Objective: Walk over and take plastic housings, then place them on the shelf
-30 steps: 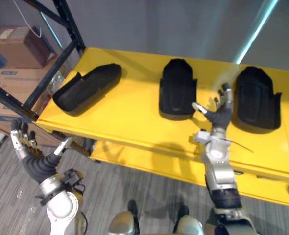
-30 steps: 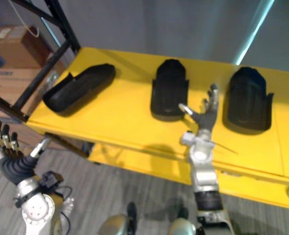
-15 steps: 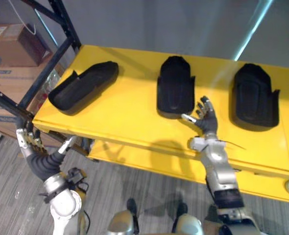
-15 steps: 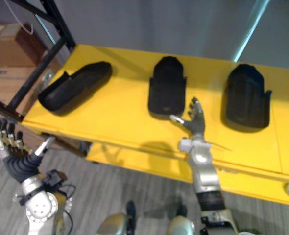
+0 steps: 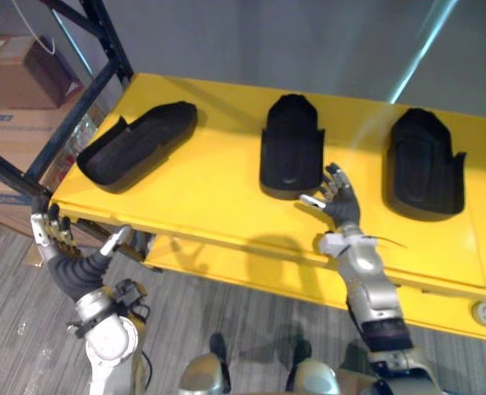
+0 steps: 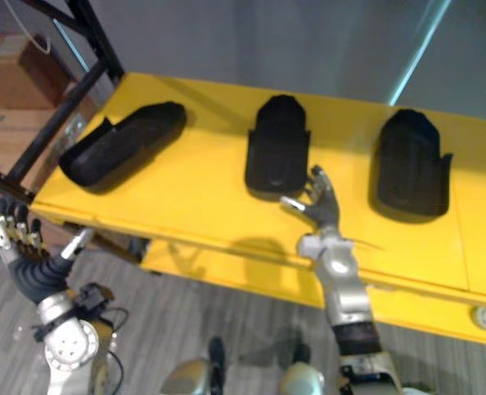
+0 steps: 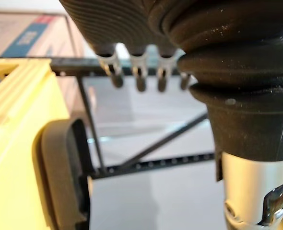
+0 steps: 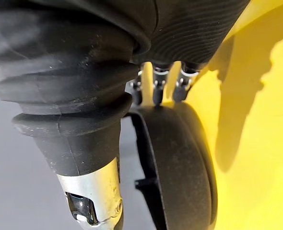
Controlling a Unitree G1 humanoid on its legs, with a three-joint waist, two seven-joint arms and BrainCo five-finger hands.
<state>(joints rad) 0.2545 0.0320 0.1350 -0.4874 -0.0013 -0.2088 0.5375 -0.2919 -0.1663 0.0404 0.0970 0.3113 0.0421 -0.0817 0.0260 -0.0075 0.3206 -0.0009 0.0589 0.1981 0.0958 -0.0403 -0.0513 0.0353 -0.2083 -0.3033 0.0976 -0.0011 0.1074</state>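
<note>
Nearer the middle housing (image 5: 291, 156) now, the open right hand (image 5: 339, 200) hovers over the yellow table (image 5: 210, 193).

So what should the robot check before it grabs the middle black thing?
1. Right hand open: ok, its fingers are straight.
2. Right hand at the middle housing: ok, it is at the housing's near right corner.
3. Fingers touching that housing: cannot tell.
4. Left hand free: ok, it is open and holds nothing, low by the left end of the yellow table.
5. Room around the middle housing: ok, the left housing and the right housing both lie apart from it.
</note>
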